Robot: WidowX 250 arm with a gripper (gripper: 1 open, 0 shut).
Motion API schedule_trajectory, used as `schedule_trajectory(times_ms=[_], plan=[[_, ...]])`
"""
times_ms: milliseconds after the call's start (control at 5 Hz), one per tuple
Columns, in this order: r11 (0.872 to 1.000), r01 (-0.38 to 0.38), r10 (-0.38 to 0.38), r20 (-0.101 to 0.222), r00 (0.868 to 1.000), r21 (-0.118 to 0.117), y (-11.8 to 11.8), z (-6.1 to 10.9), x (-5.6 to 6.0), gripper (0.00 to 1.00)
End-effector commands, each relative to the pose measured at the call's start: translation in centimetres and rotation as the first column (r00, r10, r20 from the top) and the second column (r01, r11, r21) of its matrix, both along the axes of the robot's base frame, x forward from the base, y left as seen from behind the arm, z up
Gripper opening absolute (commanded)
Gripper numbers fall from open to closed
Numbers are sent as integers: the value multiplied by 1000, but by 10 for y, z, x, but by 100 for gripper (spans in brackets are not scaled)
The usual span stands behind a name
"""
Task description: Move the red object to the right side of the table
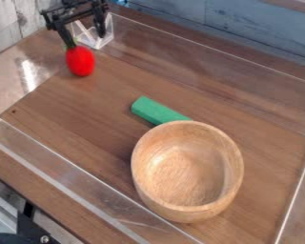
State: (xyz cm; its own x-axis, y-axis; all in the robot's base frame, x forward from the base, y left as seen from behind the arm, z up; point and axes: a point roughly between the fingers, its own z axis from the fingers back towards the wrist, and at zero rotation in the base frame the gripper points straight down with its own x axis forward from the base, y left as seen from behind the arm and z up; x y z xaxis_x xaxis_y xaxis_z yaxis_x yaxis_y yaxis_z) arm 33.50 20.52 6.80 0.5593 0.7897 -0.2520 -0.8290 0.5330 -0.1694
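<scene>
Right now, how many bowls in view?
1. The wooden bowl sits at the near right of the table, just nearer the camera than the green block. No other bowl shows; the upper-left corner is partly hidden by the arm.

The red object, rounded and bright, possibly tipped slightly, lies near the far left corner of the brown wood-grain bench.

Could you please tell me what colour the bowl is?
The bowl is light, tan wood, seen in the camera view.
</scene>
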Motion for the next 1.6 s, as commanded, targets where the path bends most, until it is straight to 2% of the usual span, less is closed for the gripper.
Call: schedule_trajectory(times_ms=[0,400,800,1400], plan=[[1000,-10,9,58,998,21,8,18,3,100],[996,-88,89,54,995,-28,7,16,11,100],[977,-201,204,49,978,-70,-10,21,-3,100],[953,-302,302,35,953,-15,4,-15,2,100]])
